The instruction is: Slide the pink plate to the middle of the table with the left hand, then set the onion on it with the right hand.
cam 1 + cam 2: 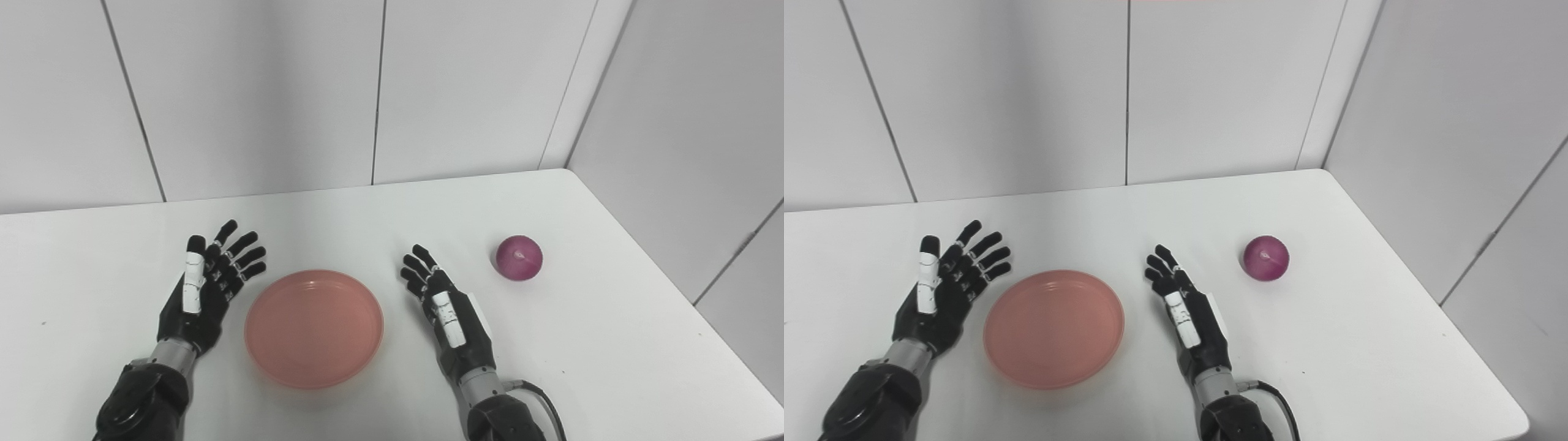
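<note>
A round pink plate (314,327) lies empty on the white table, near its front and about mid-width. My left hand (205,289) is open, fingers spread, just left of the plate and apart from it. My right hand (446,309) is open with fingers straight, to the right of the plate and not touching it. A purple-red onion (519,258) rests on the table to the right of my right hand, a short gap from the back of the hand. Both hands hold nothing.
The white table (612,343) ends at its right edge well to the right of the onion and meets grey wall panels (380,92) at the back. A black cable (545,398) runs from my right wrist.
</note>
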